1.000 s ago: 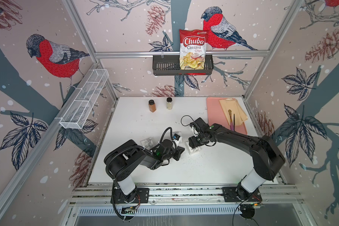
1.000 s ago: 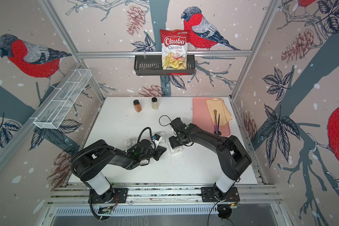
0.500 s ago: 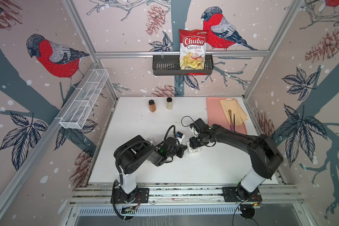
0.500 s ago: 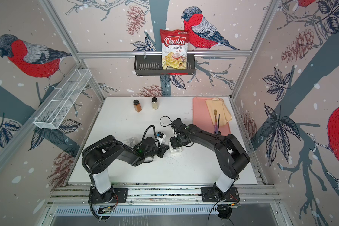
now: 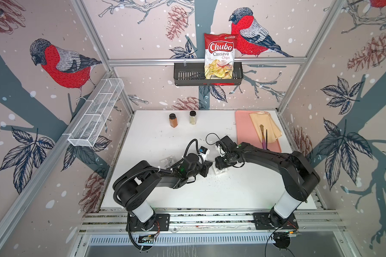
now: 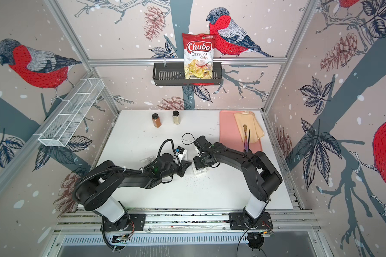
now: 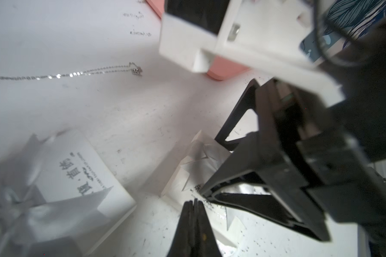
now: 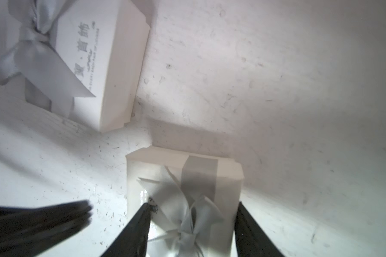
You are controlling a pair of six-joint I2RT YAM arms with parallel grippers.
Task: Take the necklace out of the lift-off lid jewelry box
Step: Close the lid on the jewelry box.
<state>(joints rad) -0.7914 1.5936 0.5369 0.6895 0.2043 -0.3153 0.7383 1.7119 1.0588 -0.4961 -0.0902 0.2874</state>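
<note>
A small white jewelry box [image 8: 156,175] with a grey ribbon bow stands lid-on at mid-table, also seen in both top views [image 5: 222,171] [image 6: 201,171]. My right gripper [image 8: 192,204] comes down over it, its fingers [image 7: 243,178] pressed against two opposite sides of the lid. My left gripper [image 7: 194,203] is shut and empty. Its tip hovers beside the box [image 5: 208,167] [image 6: 187,165]. A thin silver necklace [image 7: 76,73] lies bare on the table farther off. The inside of the box is hidden.
A second white box [image 8: 103,66] with printed characters and a bow lies just behind the left gripper. Two spice jars [image 5: 173,120] stand at the back. A pink tray [image 5: 243,129] holds a cloth and a brush. Black specks dot the table.
The left arm rose, bringing its gripper, now fully shut, up beside the box. The right jaws narrowed onto the lid's sides.
</note>
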